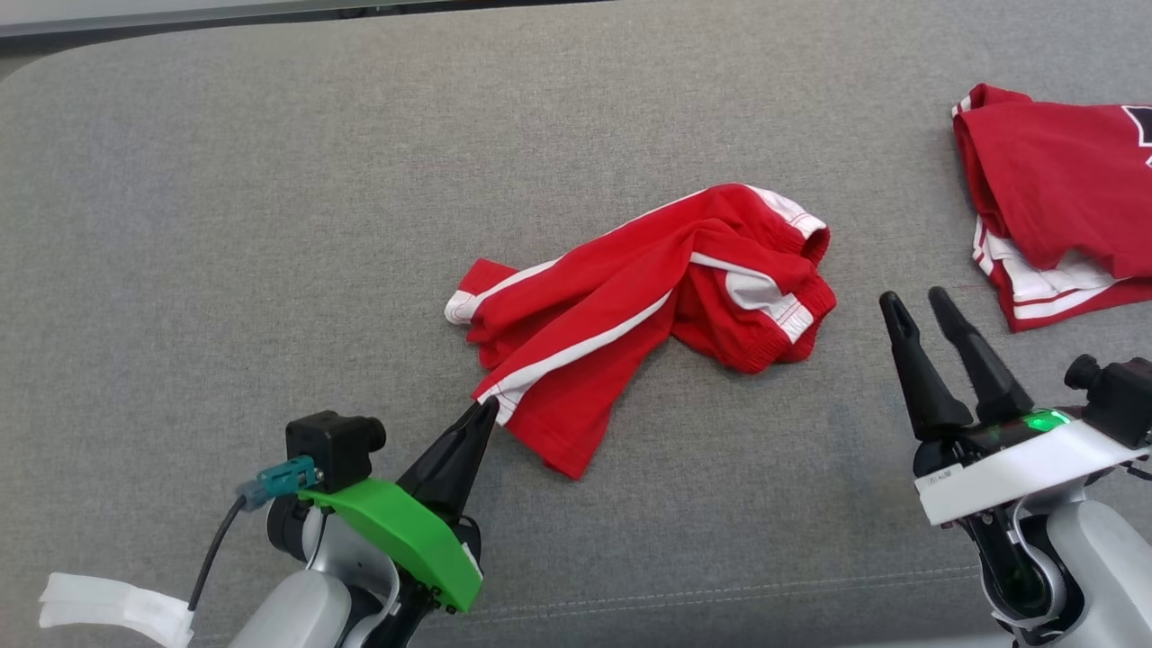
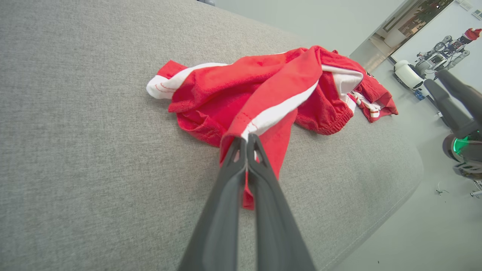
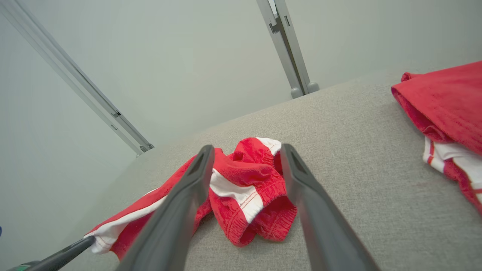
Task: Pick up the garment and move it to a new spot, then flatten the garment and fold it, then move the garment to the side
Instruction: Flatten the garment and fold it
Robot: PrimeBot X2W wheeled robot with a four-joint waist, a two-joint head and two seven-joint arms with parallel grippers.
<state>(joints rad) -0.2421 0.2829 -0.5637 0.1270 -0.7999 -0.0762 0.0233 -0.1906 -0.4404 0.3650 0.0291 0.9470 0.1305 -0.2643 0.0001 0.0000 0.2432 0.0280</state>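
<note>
The garment (image 1: 630, 306) is a pair of red shorts with white side stripes, crumpled in the middle of the grey cushion. My left gripper (image 1: 486, 409) is shut on the hem of one leg at the white stripe; in the left wrist view the garment (image 2: 263, 90) hangs its hem cloth between the closed fingers of the left gripper (image 2: 246, 140). My right gripper (image 1: 916, 301) stands open to the right of the waistband, apart from the cloth. The right wrist view looks between the open right gripper (image 3: 246, 150) at the bunched garment (image 3: 248, 195).
Another red and white garment (image 1: 1053, 198) lies folded at the cushion's far right, also in the right wrist view as the red and white garment (image 3: 448, 113). The grey cushion (image 1: 270, 225) stretches wide to the left. Its edge drops to the floor (image 2: 433, 226) in the left wrist view.
</note>
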